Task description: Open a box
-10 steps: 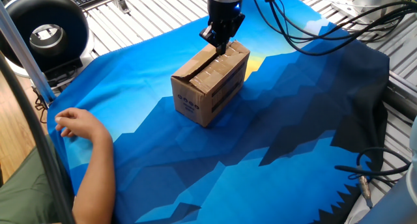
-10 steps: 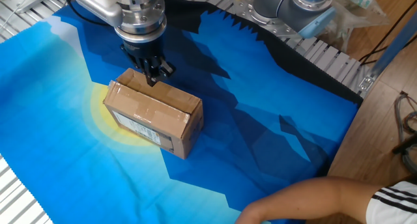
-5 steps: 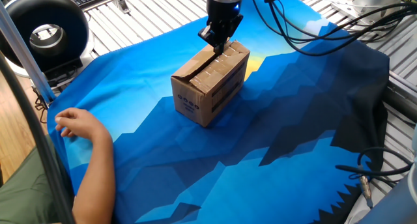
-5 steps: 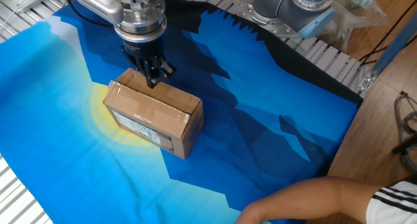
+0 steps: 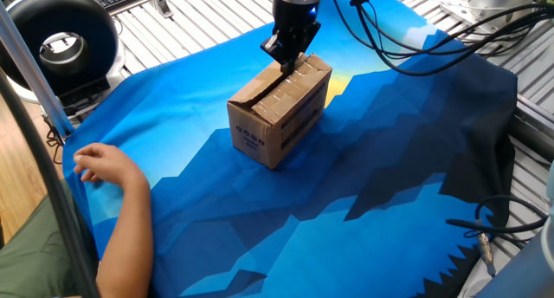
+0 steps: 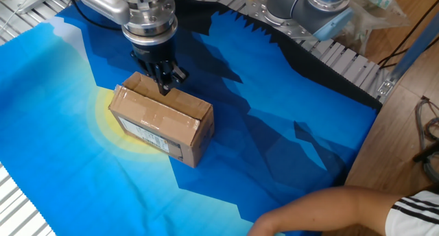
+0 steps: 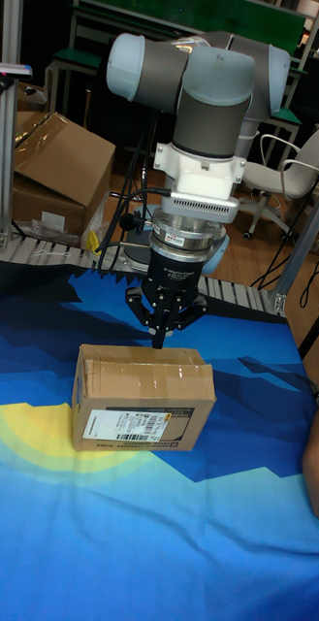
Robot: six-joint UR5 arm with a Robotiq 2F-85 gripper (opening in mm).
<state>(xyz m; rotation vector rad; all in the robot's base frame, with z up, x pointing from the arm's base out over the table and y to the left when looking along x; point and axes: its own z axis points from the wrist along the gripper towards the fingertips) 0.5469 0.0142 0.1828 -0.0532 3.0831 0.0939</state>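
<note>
Blue printed cloth (image 5: 363, 185) spread over the table, with the box (image 5: 280, 107) standing near its middle on the yellow patch. The box is not yet opened: its top flaps are seen lying flat, and clear tape along the seam is split, with a gap between the flaps. The gripper (image 7: 160, 336) is held at the far top edge of the box, fingers drawn close together with nothing visibly grasped. Lifting of all the flaps is judged to remain
</note>
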